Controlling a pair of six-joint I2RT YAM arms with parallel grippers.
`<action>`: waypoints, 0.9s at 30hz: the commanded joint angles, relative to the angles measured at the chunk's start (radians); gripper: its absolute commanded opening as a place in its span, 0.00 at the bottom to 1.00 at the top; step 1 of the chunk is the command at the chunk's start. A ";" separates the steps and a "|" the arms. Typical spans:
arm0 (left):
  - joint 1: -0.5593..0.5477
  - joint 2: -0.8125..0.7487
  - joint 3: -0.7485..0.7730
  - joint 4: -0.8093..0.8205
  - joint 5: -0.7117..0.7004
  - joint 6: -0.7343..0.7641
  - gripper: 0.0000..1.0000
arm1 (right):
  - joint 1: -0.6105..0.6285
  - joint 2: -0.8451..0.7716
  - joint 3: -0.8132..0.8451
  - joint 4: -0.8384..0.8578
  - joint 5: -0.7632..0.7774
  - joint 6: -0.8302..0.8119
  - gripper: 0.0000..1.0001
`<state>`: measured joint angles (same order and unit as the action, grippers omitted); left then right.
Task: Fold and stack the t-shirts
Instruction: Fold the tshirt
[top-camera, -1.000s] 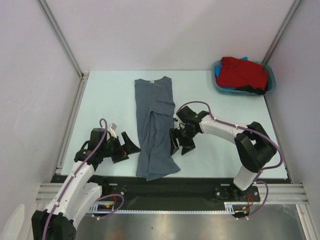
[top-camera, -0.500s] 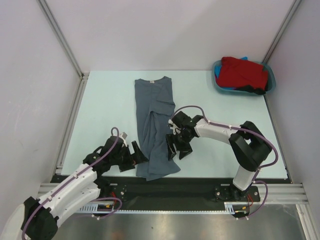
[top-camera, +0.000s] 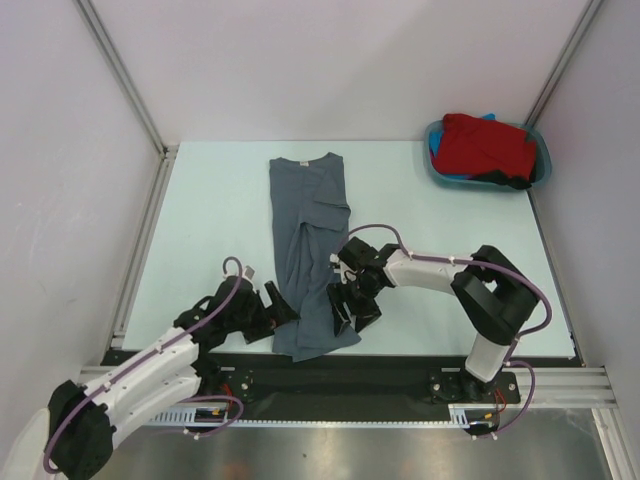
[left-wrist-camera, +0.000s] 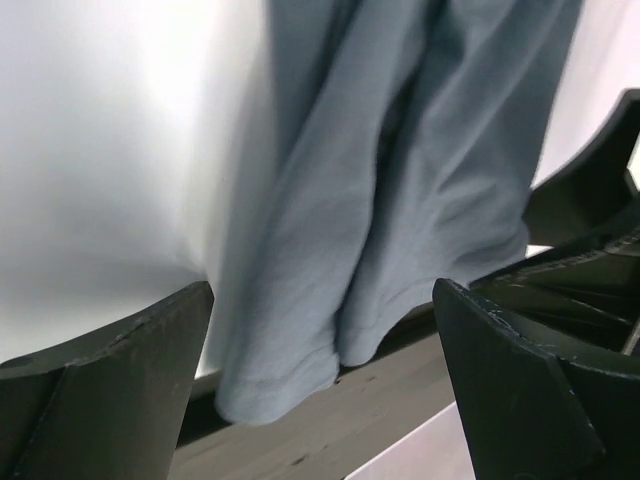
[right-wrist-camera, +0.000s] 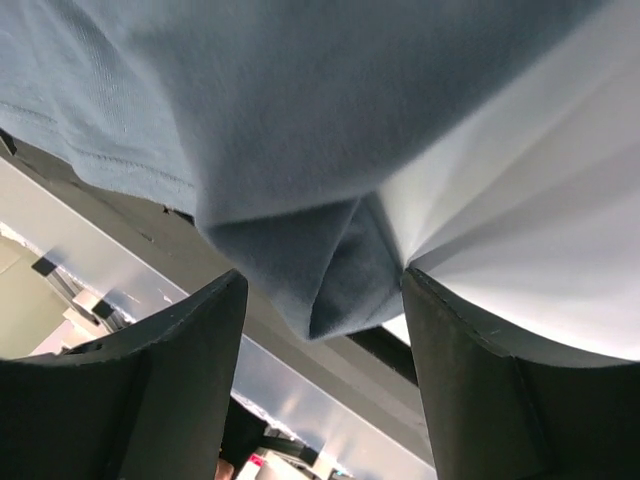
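A dark slate-grey t-shirt (top-camera: 308, 250) lies folded into a long strip down the middle of the table, its hem hanging a little over the near edge. My left gripper (top-camera: 283, 308) stands open at the hem's left side. In the left wrist view the left gripper (left-wrist-camera: 322, 290) frames the grey t-shirt (left-wrist-camera: 400, 150) between wide-apart jaws, with no contact. My right gripper (top-camera: 347, 308) is open at the hem's right corner. Seen from the right wrist, that corner of the grey t-shirt (right-wrist-camera: 340, 260) sits between the open jaws of the right gripper (right-wrist-camera: 322, 282). A red t-shirt (top-camera: 485, 145) is heaped in the tub.
The teal tub (top-camera: 541, 158) stands at the far right corner, with bits of blue cloth (top-camera: 488, 117) and black cloth (top-camera: 516, 182) beside the red one. A black rail (top-camera: 400, 368) runs along the table's near edge. White walls close in the sides.
Both arms have come in on the grey shirt's hem: the left gripper moved right and nearer, the right gripper moved left and nearer. Both stayed open. The shirt has not moved.
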<state>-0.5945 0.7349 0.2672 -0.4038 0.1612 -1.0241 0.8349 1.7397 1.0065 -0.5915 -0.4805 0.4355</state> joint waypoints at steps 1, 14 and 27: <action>-0.034 0.075 -0.013 0.105 0.003 -0.007 1.00 | 0.004 0.020 0.017 0.053 -0.018 -0.009 0.67; -0.100 0.199 0.049 0.154 0.035 0.007 0.82 | 0.009 0.018 0.047 0.012 0.013 -0.018 0.50; -0.120 0.126 0.144 -0.063 0.011 0.085 0.12 | 0.009 -0.141 -0.017 -0.122 0.105 0.016 0.29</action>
<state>-0.6987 0.8505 0.3458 -0.4259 0.1848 -0.9859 0.8383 1.6608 1.0130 -0.6586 -0.3992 0.4374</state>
